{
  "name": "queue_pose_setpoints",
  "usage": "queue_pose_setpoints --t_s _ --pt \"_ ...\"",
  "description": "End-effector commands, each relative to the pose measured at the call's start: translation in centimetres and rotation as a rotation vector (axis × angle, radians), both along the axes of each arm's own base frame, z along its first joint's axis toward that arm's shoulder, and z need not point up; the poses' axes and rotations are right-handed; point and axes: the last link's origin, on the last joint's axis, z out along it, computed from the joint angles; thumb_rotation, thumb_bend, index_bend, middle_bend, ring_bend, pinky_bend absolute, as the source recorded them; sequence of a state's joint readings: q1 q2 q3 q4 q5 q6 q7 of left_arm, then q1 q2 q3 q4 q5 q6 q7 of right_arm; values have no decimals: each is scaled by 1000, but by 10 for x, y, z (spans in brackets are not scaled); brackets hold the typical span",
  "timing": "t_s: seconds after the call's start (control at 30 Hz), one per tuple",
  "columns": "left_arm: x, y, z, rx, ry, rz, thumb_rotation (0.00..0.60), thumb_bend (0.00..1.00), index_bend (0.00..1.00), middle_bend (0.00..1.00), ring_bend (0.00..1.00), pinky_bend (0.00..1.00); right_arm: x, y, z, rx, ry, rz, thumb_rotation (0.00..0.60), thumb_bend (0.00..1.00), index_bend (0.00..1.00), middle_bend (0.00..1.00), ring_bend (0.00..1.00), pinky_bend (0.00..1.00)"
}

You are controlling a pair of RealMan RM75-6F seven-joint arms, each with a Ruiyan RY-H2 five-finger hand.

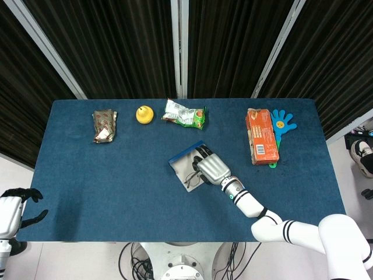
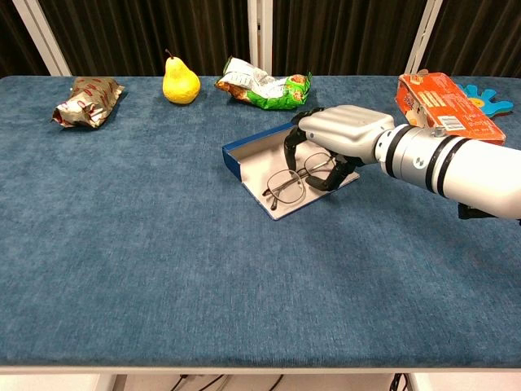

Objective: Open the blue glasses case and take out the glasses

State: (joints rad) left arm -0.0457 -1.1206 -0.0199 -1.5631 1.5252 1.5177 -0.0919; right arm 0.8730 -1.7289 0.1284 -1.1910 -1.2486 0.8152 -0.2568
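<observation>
The blue glasses case (image 1: pixel 182 157) (image 2: pixel 244 156) lies open and flat at the table's middle, its pale lining up. Thin wire-framed glasses (image 1: pixel 190 178) (image 2: pixel 285 186) rest inside it. My right hand (image 1: pixel 212 168) (image 2: pixel 346 130) hovers low over the case's right half, its dark fingers (image 2: pixel 293 140) curled down behind the right lens and the thumb in front of it. The glasses still lie on the lining, and I cannot tell whether the fingers touch them. My left hand (image 1: pixel 13 209) hangs off the table's near left corner, holding nothing, its fingers apart.
Along the far edge sit a foil snack packet (image 1: pixel 105 125), a yellow pear (image 1: pixel 144 114) and a green snack bag (image 1: pixel 185 114). An orange box (image 1: pixel 260 136) and a blue hand-shaped toy (image 1: pixel 282 122) lie at the far right.
</observation>
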Motion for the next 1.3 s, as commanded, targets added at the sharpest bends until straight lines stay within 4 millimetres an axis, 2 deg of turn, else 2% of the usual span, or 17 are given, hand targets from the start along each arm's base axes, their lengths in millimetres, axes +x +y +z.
queue_pose_setpoints --t_s 0.03,0.17,0.37,0.6,0.8,1.17,1.23,1.3 --pt "0 0 0 0 0 0 600 166 508 535 415 370 0 0 -1 0 0 0 600 396 488 272 0 0" --pt "0 0 0 0 -1 1 600 166 507 535 415 369 -1 -2 -2 -8 -7 -7 600 445 587 290 0 0" --pt "0 0 0 1 0 1 600 166 508 535 415 369 2 5 5 -5 -51 32 600 462 723 343 8 0" --pt "0 0 0 0 1 1 600 165 508 535 415 369 10 28 24 63 -107 135 600 462 759 365 11 0" --pt "0 0 0 2 4 2 600 165 507 535 415 369 19 51 20 170 -84 200 600 460 759 362 11 0" --pt "0 0 0 1 2 3 600 165 508 535 416 369 41 70 -2 244 -47 289 600 441 700 323 9 0" --pt "0 0 0 1 2 3 600 166 507 535 415 370 43 74 -5 255 -39 302 600 424 638 299 3 0" --pt "0 0 0 1 1 3 600 166 507 535 415 369 42 76 -5 259 -27 308 600 398 455 249 0 0"
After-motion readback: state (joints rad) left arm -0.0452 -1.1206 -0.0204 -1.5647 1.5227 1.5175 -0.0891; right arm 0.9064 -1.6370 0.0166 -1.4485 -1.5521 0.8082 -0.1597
